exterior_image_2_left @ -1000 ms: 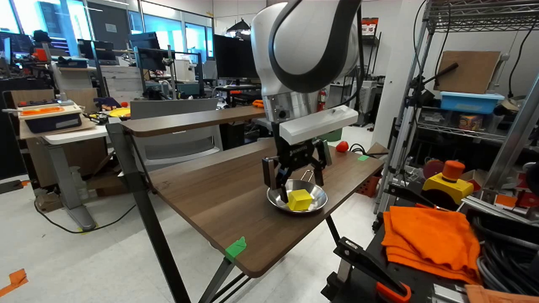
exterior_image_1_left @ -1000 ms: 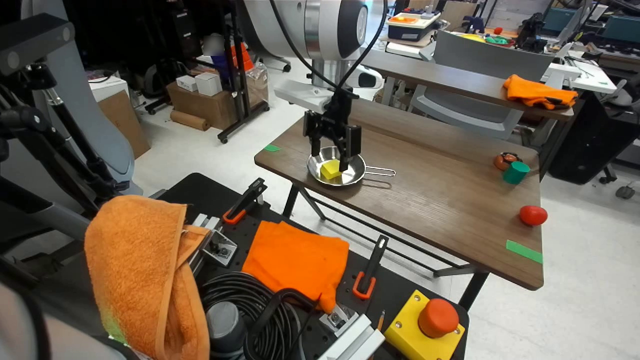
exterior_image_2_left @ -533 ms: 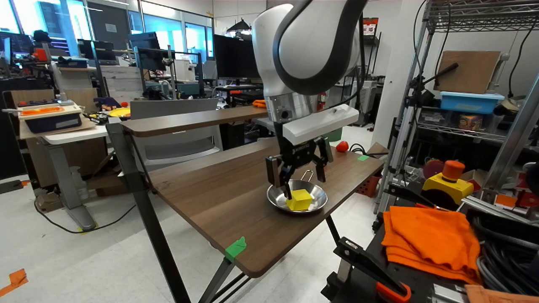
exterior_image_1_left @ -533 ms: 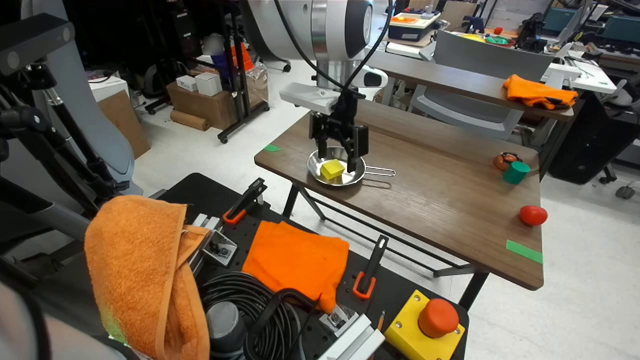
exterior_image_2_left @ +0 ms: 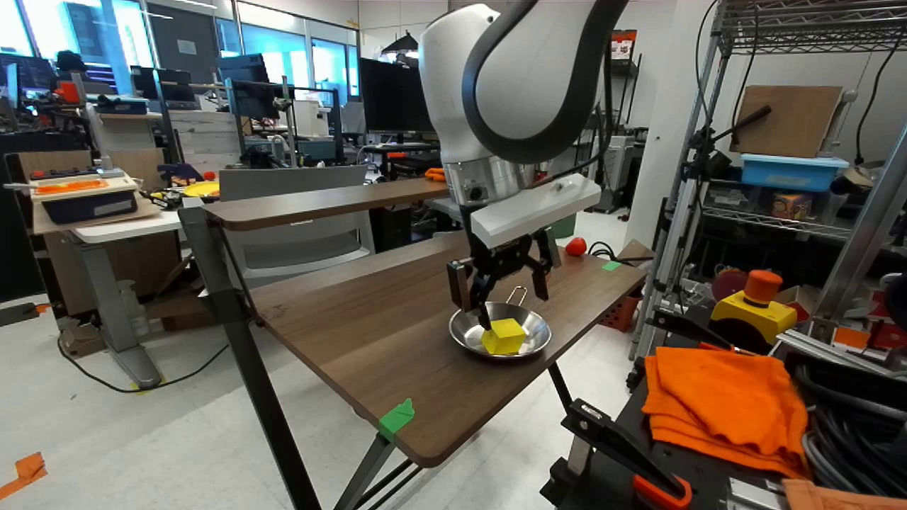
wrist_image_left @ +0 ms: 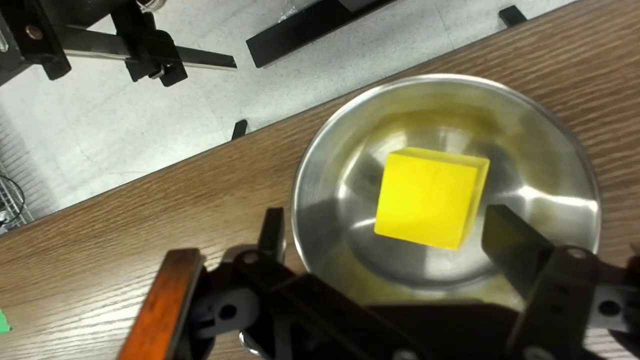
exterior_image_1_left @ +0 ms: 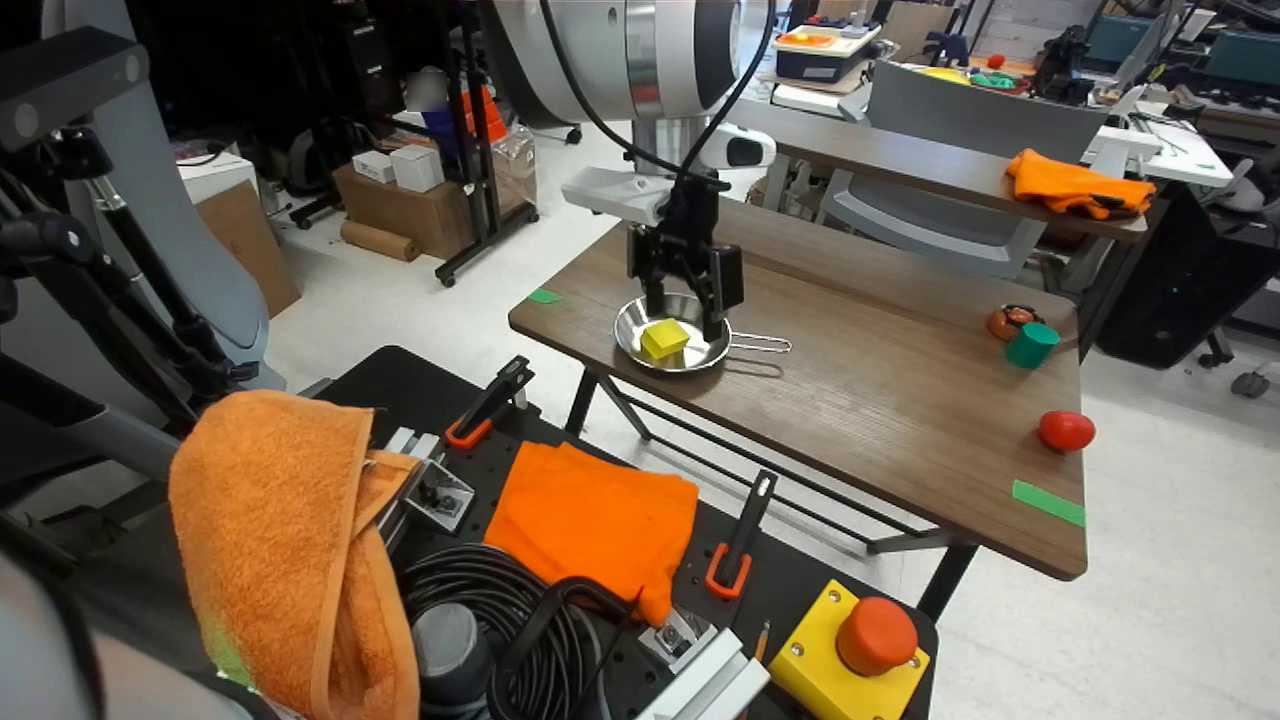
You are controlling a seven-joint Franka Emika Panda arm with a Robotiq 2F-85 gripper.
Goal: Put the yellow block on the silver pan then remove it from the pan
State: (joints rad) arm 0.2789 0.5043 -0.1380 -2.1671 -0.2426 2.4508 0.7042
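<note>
The yellow block (wrist_image_left: 427, 200) rests inside the silver pan (wrist_image_left: 545, 145), near its middle, tilted a little in the wrist view. Both exterior views show the same block (exterior_image_1_left: 664, 338) in the pan (exterior_image_2_left: 536, 341) on the table. Above the pan, toward its handle side, hangs my gripper (exterior_image_1_left: 684, 316), its jaws wide apart and holding nothing. In the wrist view the gripper (wrist_image_left: 386, 220) has one fingertip outside the pan's rim and one over the pan, close beside the block; whether that one touches metal I cannot tell. The handle (exterior_image_1_left: 762, 343) points away from the table's near corner.
A red round object (exterior_image_1_left: 1067, 431), a green cup (exterior_image_1_left: 1032, 345) and an orange-brown item (exterior_image_1_left: 1008, 321) sit at the table's far end. The pan lies close to the table's long edge. Beside the table stands a black cart with an orange cloth (exterior_image_1_left: 595, 515) and clamps.
My gripper has shifted toward the pan's handle, uncovering more of the block. Block and pan have not visibly moved. The jaws have stayed wide.
</note>
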